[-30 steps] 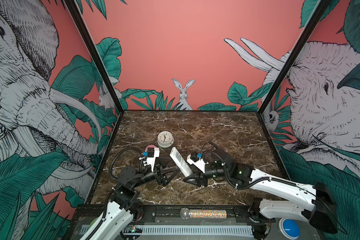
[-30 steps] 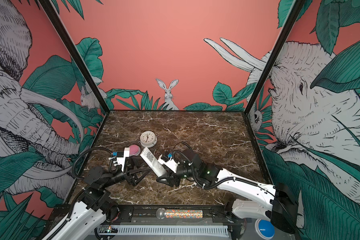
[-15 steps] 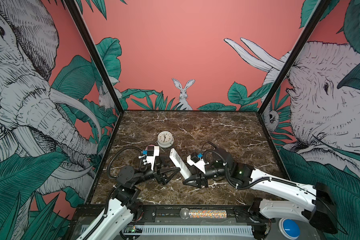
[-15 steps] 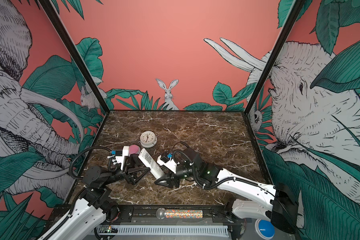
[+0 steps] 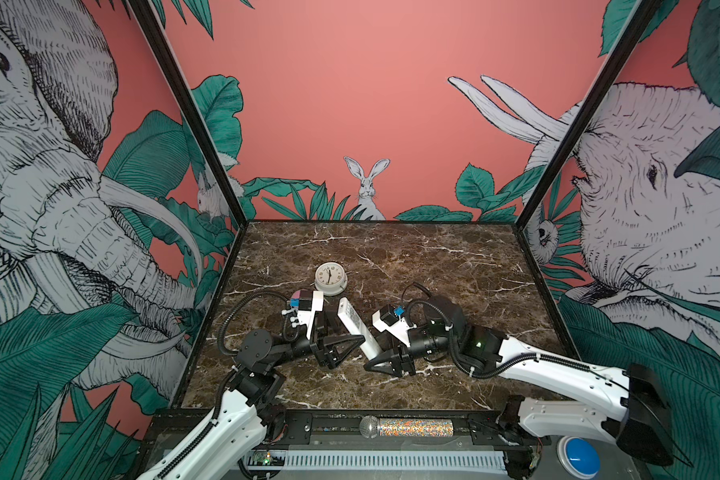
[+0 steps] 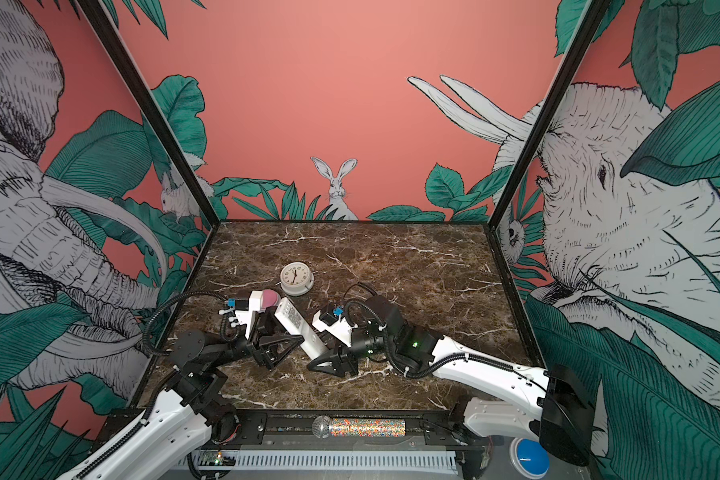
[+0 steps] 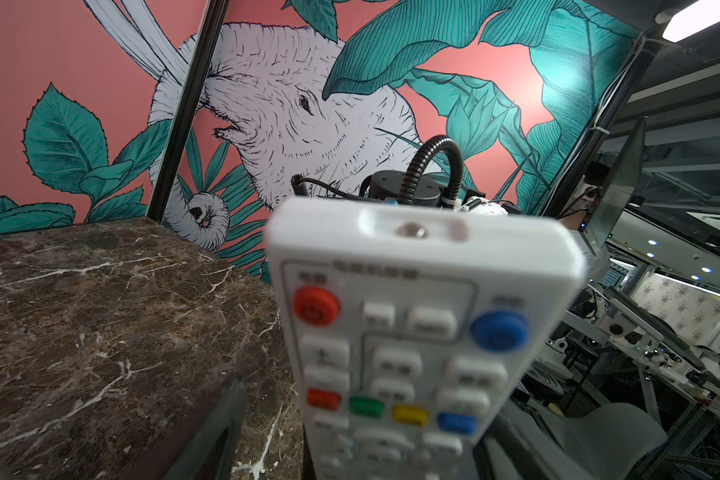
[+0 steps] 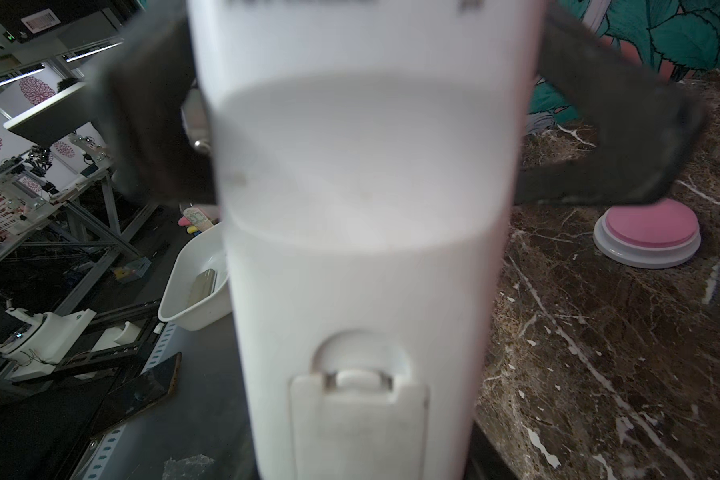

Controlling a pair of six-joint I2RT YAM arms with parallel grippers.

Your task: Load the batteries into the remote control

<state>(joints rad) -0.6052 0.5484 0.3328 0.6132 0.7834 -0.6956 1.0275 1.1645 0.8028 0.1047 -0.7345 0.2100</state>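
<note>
The white remote control (image 5: 352,322) is held off the marble, tilted, its button face toward the left arm. My right gripper (image 5: 371,360) is shut on its lower end. In the right wrist view the remote's plain back fills the middle, with the battery cover (image 8: 358,419) closed. My left gripper (image 5: 356,341) straddles the remote with its jaws open. In the left wrist view one finger (image 7: 219,432) stands clear of the remote's (image 7: 408,332) edge, and the other is close beside it. The batteries are out of view.
A round white clock (image 5: 330,277) sits behind the arms. A white disc with a pink top (image 8: 649,237) lies on the marble near the left wrist. A glittery microphone (image 5: 408,427) rests on the front rail, and a blue button (image 5: 577,455) sits at front right.
My left gripper has hardly moved, its jaws still open at the remote. The right gripper and the remote have shifted slightly left.
</note>
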